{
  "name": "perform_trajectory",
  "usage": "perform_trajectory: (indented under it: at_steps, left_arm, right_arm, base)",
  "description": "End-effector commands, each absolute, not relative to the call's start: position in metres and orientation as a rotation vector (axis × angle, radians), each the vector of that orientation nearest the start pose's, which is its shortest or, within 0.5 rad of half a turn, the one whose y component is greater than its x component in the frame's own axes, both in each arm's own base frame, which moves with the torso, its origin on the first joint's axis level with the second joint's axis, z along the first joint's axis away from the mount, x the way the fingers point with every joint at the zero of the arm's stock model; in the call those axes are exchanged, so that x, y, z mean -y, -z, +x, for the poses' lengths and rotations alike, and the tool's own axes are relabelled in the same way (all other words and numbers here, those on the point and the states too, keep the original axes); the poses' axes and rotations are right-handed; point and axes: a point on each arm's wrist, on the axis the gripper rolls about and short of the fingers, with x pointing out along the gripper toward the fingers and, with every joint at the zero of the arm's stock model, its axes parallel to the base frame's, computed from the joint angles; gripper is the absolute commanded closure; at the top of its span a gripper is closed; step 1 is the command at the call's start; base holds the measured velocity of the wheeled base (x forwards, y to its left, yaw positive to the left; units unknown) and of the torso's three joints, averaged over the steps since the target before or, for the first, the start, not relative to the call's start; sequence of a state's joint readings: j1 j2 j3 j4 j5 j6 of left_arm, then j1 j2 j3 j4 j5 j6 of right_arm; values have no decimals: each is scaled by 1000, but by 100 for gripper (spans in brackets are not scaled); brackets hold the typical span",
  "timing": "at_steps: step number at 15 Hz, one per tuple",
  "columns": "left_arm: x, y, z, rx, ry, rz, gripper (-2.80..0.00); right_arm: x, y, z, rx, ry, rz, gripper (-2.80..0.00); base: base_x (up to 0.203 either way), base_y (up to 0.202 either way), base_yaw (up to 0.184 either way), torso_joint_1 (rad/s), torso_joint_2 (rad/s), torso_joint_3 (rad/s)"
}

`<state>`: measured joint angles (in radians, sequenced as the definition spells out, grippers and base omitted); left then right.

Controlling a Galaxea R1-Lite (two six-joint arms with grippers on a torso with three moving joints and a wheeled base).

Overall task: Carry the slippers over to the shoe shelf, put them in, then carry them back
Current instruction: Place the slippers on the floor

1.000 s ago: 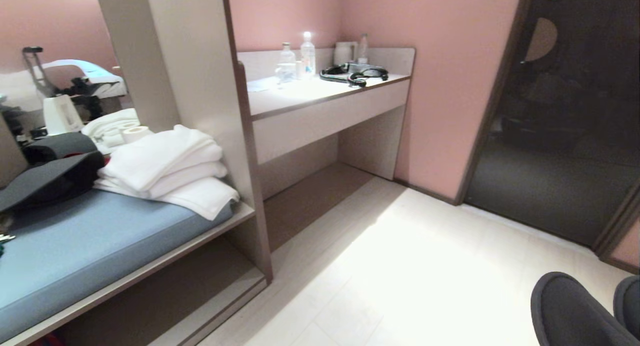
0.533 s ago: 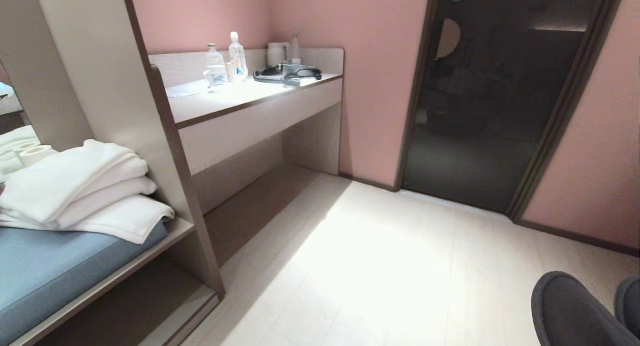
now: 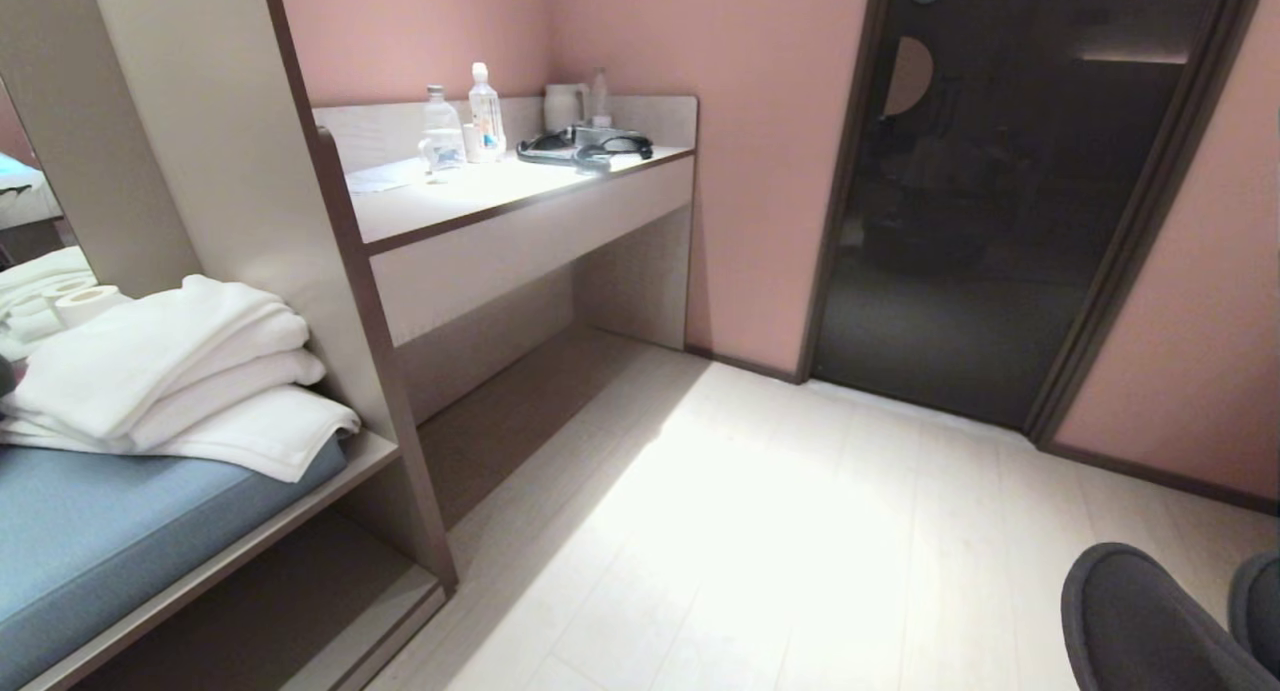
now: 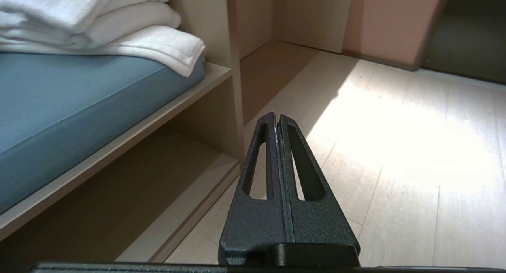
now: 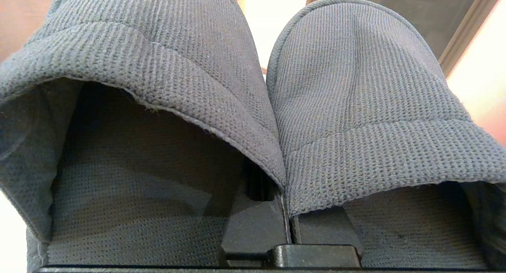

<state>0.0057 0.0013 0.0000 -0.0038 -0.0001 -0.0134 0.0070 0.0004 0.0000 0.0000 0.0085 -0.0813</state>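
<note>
1. Pink walls (image 3: 770, 151) close in a small room with a pale plank floor (image 3: 760, 531), brightly lit in the middle, and a dark glass door (image 3: 1000, 201) in a dark frame at the far right.
2. Against the left wall stands a taupe built-in unit (image 3: 210, 161); its upright panel separates a bench with a blue cushion (image 3: 110, 531) from a white-fronted table (image 3: 520, 231).
3. On that table sit 3 clear bottles (image 3: 485, 116), a white kettle (image 3: 562, 106) and a coil of black cable (image 3: 585, 151).
4. White folded towels (image 3: 170, 371) are stacked on the cushion, right beside the upright panel, with a toilet roll (image 3: 85, 304) behind them.
5. Under the bench is the shoe shelf (image 4: 185, 194), a low open cubby with a pale bottom board; nothing shows inside the part I can see.
6. The slippers (image 5: 253, 95) are off the floor, carried side by side at the right gripper (image 5: 288, 225). Its jaws are pressed together on the inner edges of both slippers, toes pointing away from the wrist.
7. In the head view only their 2 dark rounded toes (image 3: 1140, 621) show, at the lower right corner, well apart from the shoe shelf.
8. The left gripper (image 4: 278, 121) hangs in front of the cubby, above the floor, its jaws closed flat against each other with nothing between them.
</note>
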Motion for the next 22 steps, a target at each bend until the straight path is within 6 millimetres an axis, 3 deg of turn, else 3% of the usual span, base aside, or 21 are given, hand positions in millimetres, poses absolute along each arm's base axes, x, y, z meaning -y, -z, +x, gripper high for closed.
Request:
perform_trajectory:
  at_steps: [1, 6, 22]
  left_arm:
    - [0, -76, -23, 3, -6, -15, 0]
    - [0, -76, -23, 3, -6, -12, 0]
    - [0, -76, -23, 3, -6, -12, 0]
  right_arm:
    - [0, -76, -23, -1, -17, -83, 0]
    - [0, -76, -23, -1, -17, -81, 0]
    - [0, -76, -23, -1, -17, -81, 0]
  base:
    - [0, 0, 0, 0, 0, 0]
    - [21, 0, 1, 1, 1, 0]
    - [195, 0, 0, 2, 3, 2]
